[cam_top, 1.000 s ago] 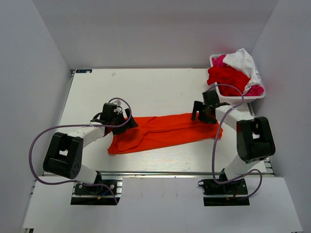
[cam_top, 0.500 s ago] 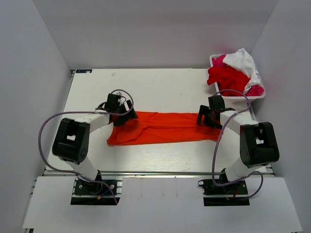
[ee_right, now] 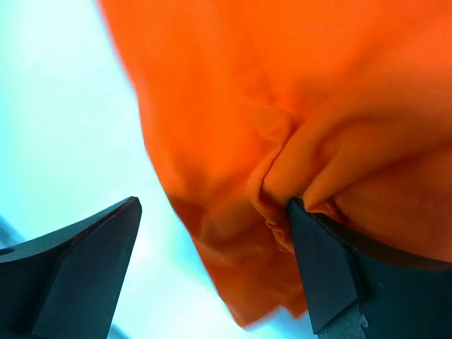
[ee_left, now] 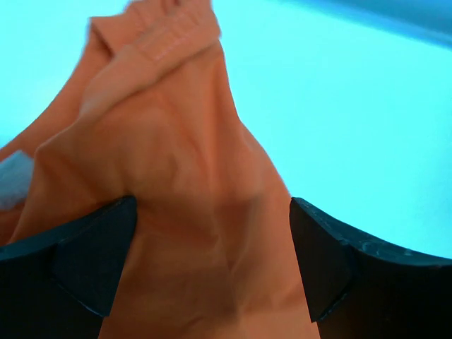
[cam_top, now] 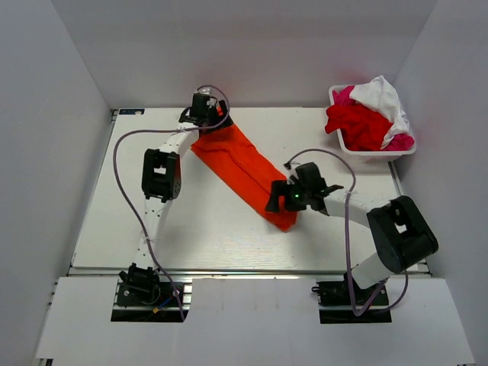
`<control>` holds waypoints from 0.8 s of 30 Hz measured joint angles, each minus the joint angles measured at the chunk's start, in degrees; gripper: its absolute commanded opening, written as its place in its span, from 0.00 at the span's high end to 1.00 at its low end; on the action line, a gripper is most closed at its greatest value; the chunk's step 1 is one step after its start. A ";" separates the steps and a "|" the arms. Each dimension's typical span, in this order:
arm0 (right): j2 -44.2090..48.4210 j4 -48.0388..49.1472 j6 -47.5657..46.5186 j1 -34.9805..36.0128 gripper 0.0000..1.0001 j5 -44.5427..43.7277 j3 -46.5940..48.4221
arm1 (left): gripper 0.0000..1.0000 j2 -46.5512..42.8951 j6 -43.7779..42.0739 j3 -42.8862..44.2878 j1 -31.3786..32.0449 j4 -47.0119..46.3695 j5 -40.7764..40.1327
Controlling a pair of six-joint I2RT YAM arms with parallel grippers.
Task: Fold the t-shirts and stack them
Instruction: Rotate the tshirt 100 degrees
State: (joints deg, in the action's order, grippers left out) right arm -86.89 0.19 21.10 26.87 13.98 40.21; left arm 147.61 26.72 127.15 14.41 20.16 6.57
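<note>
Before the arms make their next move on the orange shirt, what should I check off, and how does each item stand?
1. Orange t-shirt spread flat: not ok. It is a narrow, wrinkled strip lying diagonally on the table.
2. Left gripper at the strip's far end, jaws wide with cloth between them: ok.
3. Right gripper at the near end, jaws wide over bunched cloth: ok.
4. Either end pinched: not ok. Both stand open.
5. Basket with the other t-shirts apart from both arms: ok.
</note>
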 measured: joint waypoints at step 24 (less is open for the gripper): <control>-14.58 -8.35 -3.72 28.81 0.10 9.79 18.58 | 0.00 16.61 9.11 15.04 4.74 -25.33 9.18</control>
State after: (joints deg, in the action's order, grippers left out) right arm -101.47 -8.16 17.39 55.68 23.77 58.78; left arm 164.22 35.83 142.19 19.16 -5.17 15.75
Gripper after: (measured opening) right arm 0.904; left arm 0.997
